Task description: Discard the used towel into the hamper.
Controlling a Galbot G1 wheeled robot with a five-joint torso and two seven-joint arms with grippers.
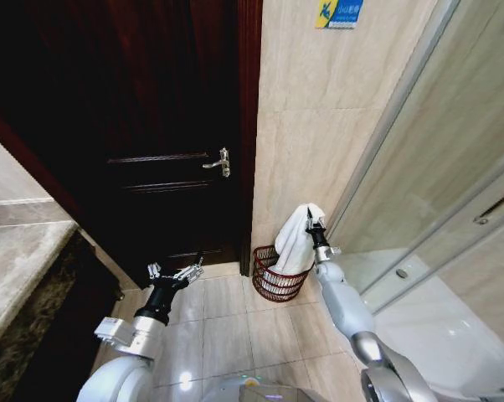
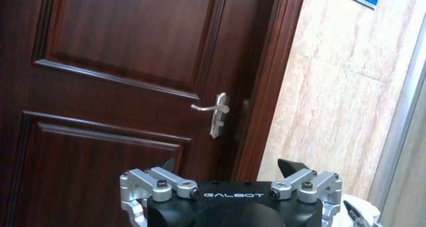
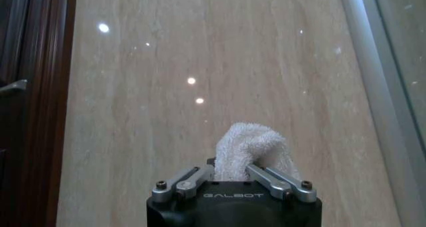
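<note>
Tiled bathroom corner: right gripper jaws clamped on towel (above hamper).

White arm shells, black gripper body marked GALBOT, silver screwed linkages

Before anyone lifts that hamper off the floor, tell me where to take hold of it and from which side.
Grip the hamper by its flared rim on the door-side arc, coming from above. That arc is bare, while the towel, held up by the right gripper, drapes over the shower-side rim. The open left gripper sits nearest that side.
</note>
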